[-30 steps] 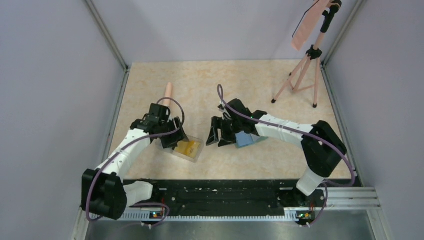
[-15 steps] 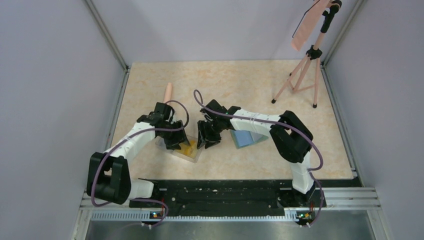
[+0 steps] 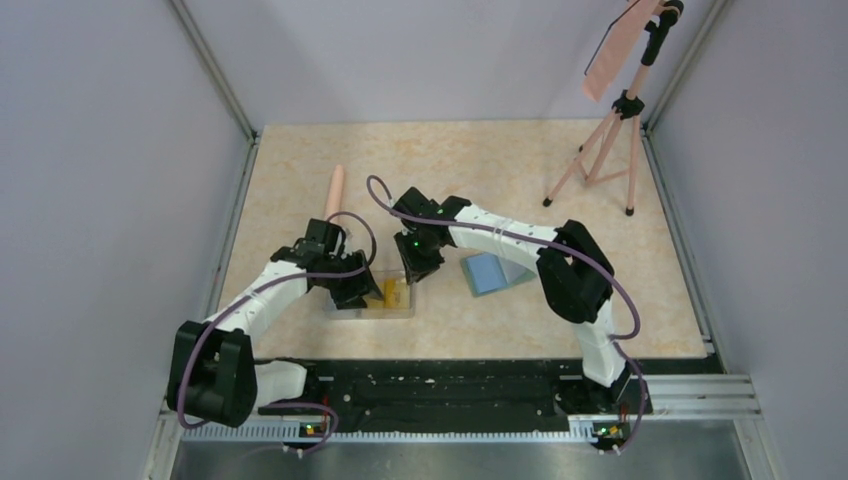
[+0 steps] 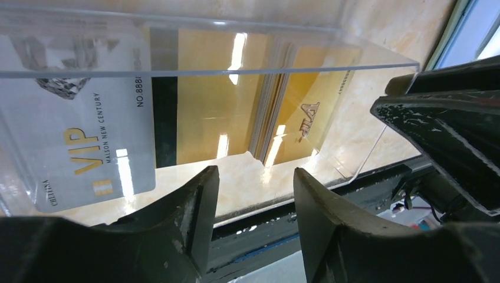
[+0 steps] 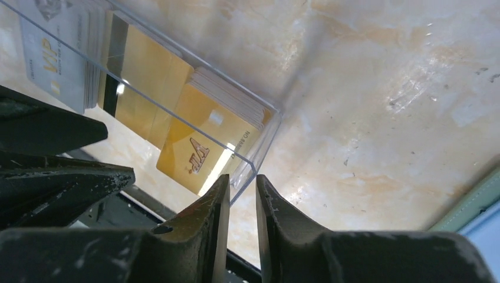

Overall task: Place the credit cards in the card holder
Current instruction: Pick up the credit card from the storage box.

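The credit cards (image 3: 390,293) stand inside a clear plastic box (image 3: 385,298) near the table's front. The left wrist view shows a whitish VIP card (image 4: 82,135) and gold cards (image 4: 206,100); gold cards (image 5: 200,147) also show in the right wrist view. My left gripper (image 3: 356,292) is at the box's middle; its jaws (image 4: 255,180) stand apart, with the box's lower edge just beyond the tips. My right gripper (image 3: 415,272) has narrowed to a slit (image 5: 239,186) around the box's corner wall (image 5: 265,135). The card holder (image 3: 488,273) lies open to the right, untouched.
A pink cylinder (image 3: 335,190) lies behind the left arm. A pink tripod (image 3: 600,150) holding a pink sheet (image 3: 612,50) stands at the back right. The black rail (image 3: 450,385) runs along the near edge, and walls enclose three sides.
My right arm moved slightly left at the box's right end and its jaws narrowed. The box turned to lie square with the front edge. The left jaws narrowed slightly.
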Motion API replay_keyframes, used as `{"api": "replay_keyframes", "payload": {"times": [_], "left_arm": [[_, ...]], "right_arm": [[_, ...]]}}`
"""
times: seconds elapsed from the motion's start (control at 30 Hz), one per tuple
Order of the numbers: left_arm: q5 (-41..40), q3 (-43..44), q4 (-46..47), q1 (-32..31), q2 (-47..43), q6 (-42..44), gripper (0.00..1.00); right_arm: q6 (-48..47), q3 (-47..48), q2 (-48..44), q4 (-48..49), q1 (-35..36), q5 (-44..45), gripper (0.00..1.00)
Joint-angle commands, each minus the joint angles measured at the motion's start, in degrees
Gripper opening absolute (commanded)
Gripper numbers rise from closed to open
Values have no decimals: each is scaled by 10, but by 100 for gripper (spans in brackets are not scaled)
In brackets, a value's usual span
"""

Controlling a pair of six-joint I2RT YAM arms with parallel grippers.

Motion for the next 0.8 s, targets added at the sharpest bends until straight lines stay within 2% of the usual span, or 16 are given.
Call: {"api": "replay_keyframes", "payload": {"times": [0.0, 0.1, 0.23, 0.37, 0.67, 0.73, 0.77], "left_arm": [[33, -21, 57, 1, -16, -29, 54], [35, -32, 81, -2, -17, -44, 51], [27, -49, 119, -9, -16, -67, 48], [-2, -52, 128, -20, -4, -76, 44], [-32, -44, 148, -57, 37, -84, 37], [-33, -39, 148, -65, 50, -84, 32], [-34, -37, 148, -70, 54, -84, 27]], "right_arm": [[-38, 14, -11, -32, 8, 29, 29], [-31, -8, -38, -19, 6, 24, 48], [0, -61, -86, 27, -15, -17, 53], [31, -117, -117, 76, -34, -68, 50], [42, -158, -120, 106, -34, -110, 31], [43, -159, -117, 110, -34, -118, 29], [43, -160, -116, 110, -34, -120, 27]]}}
